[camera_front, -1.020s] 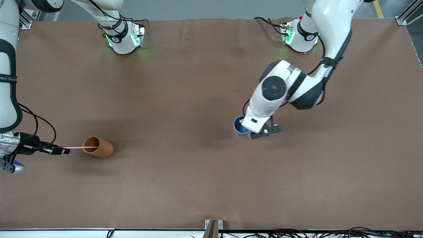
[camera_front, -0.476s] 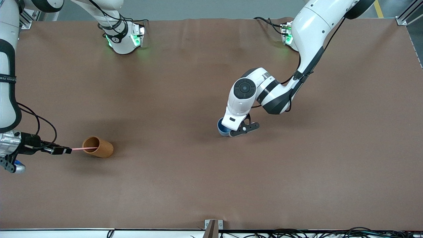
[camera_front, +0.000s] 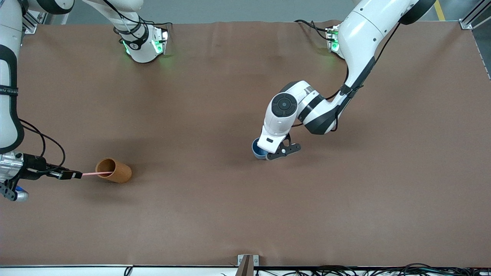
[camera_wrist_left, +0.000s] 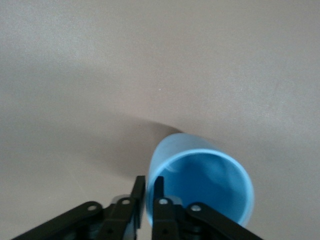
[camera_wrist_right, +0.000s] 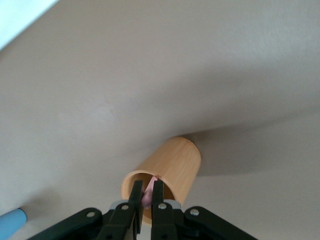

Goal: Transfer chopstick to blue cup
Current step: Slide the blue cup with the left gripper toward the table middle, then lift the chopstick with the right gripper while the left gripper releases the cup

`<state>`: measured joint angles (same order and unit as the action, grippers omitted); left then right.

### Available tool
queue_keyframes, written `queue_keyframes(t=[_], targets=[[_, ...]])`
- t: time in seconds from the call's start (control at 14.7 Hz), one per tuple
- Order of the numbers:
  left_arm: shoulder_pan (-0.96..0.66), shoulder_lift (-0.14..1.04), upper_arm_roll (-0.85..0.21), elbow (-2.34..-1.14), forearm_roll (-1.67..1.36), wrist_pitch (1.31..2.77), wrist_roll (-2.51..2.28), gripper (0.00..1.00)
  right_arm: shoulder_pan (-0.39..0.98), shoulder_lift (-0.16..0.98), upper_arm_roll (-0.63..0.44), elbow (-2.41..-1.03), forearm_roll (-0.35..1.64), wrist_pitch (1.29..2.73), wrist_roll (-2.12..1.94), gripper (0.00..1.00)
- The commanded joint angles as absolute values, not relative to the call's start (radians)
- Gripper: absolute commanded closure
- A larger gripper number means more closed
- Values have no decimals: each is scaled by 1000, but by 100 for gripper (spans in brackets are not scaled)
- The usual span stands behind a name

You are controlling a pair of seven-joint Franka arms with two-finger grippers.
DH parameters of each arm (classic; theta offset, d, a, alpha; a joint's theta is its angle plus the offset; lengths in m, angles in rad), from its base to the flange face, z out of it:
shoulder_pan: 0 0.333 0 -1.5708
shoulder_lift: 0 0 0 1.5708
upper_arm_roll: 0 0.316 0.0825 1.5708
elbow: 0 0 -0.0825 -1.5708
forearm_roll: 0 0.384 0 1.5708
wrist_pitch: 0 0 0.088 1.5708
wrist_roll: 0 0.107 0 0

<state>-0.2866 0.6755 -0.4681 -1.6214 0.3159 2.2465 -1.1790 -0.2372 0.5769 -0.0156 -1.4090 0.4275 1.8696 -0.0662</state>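
Observation:
The chopstick (camera_front: 92, 173), thin and light pink, runs from my right gripper (camera_front: 78, 175) into the mouth of the orange-brown cup (camera_front: 115, 171) near the right arm's end of the table. My right gripper (camera_wrist_right: 147, 192) is shut on the chopstick's (camera_wrist_right: 150, 186) outer end, just outside the orange-brown cup (camera_wrist_right: 170, 167). The blue cup (camera_front: 256, 149) stands near the table's middle, mostly hidden under my left hand. My left gripper (camera_wrist_left: 148, 186) is shut on the blue cup's (camera_wrist_left: 205, 182) wall, one finger inside the rim and one outside.
The brown cloth (camera_front: 215, 207) covers the whole table. A small metal bracket (camera_front: 247, 260) and a run of cables (camera_front: 345, 270) sit at the edge nearest the front camera. Both arm bases (camera_front: 144, 46) stand along the edge farthest from it.
My left arm has carried the blue cup across the table toward the right arm's end, then almost stopped. My right gripper has stayed by the orange-brown cup, and has just closed on the chopstick.

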Motion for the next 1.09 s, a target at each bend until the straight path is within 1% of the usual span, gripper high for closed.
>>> queue_keyframes(t=[0.0,0.07,0.2,0.41,0.48,0.61,0.75,0.82,1.02], targets=[[-279,692,-477,-1603,342,2249,-1180,26,-206,451,-9,-1420,382,1824,-57,98],[-279,687,-477,-1601,342,2247,-1183,0,-186,405,-9,-1420,332,1801,-51,98],[-264,660,-477,-1595,342,2237,-1158,0,-137,307,-6,-1420,214,1772,-43,98],[-252,550,-457,-1565,328,2146,-1057,0,-45,197,-5,-1428,140,1704,55,98],[-214,516,-445,-1560,324,2113,-1011,0,-3,166,-5,-1433,138,1701,104,98],[-190,448,-428,-1545,254,2056,-855,0,92,146,-5,-1430,133,1710,208,98],[-189,378,-340,-1546,172,2020,-699,0,200,146,-3,-1425,91,1738,352,98],[-189,339,-298,-1548,113,2005,-607,0,277,147,-3,-1431,36,1771,450,98],[-192,244,-139,-1549,-4,1901,-289,0,495,172,-3,-1427,-23,1871,714,100]])
